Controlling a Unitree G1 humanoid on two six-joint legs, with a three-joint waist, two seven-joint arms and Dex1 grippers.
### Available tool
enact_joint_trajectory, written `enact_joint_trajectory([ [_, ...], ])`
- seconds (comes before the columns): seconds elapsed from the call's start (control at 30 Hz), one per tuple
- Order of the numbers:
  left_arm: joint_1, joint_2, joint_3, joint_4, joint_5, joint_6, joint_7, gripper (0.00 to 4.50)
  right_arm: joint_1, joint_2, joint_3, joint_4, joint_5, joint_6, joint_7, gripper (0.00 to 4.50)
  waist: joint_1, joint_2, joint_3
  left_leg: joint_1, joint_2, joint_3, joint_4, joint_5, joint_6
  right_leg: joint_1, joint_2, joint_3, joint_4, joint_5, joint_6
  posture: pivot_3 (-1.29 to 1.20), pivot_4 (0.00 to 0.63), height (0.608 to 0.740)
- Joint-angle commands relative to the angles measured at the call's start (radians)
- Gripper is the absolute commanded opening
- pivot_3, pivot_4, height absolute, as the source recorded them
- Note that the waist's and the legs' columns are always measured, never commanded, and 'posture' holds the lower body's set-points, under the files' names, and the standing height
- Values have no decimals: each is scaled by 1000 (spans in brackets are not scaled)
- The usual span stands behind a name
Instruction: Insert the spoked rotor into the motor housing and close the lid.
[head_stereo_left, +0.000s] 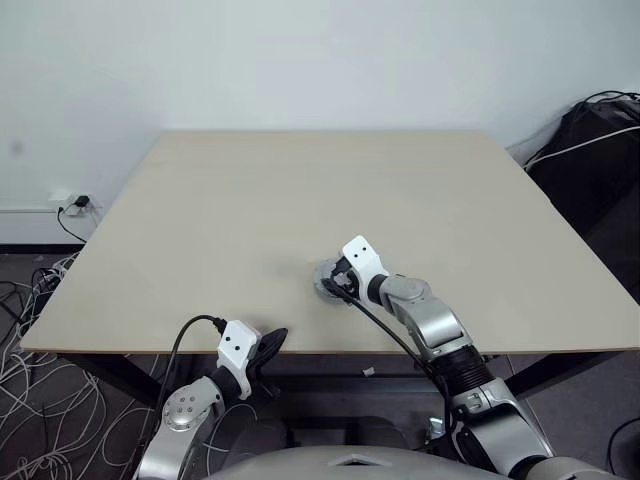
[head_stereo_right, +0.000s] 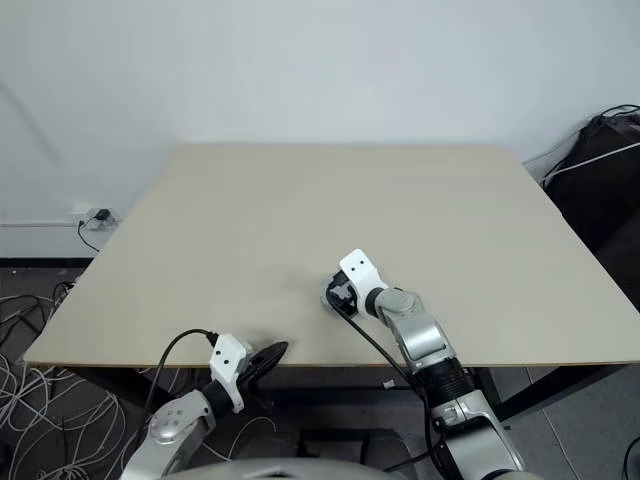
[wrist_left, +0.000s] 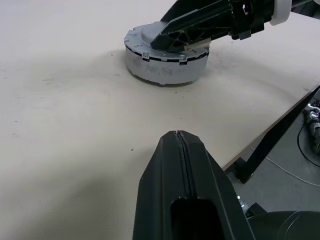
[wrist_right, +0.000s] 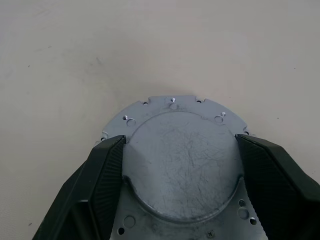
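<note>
The lid (wrist_right: 182, 165) lies plain grey face up on the beige table (head_stereo_left: 250, 200), near the front edge and a little right of centre. Its notched flange and the motor housing's grey side wall (wrist_left: 165, 67) stand out in the left wrist view. My right gripper (wrist_right: 180, 142) reaches over it from the near side, one black finger (wrist_right: 107, 170) pressed against each side of the raised round top. The spoked rotor is hidden under the lid. My left gripper (head_stereo_left: 272, 345) hovers shut at the table's front edge, left of the lid and apart from it.
Loose cables (head_stereo_left: 30, 330) lie on the floor off the table's left side. A wall socket (head_stereo_left: 75, 205) sits behind them. Dark equipment with cables (head_stereo_left: 600, 140) stands beyond the table's right rear corner. The table's front edge runs just below the lid.
</note>
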Motion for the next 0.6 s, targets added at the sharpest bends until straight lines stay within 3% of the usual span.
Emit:
enact_joint_trajectory([
  [0.03, -10, -5, -1, -28, -10, -9, -3, 0, 9, -3, 4, 20, -18, 35, -19, 3195, 0, 0, 0, 0, 0, 0, 0, 0, 0, 0, 0, 0, 0, 0, 0, 0, 0, 740],
  [0.6, -14, -3, -2, -38, -6, 4, 1, 0, 0, -31, 20, 40, -33, 73, -25, 3195, 2, 0, -1, 0, 0, 0, 0, 0, 0, 0, 0, 0, 0, 0, 0, 0, 0, 740],
])
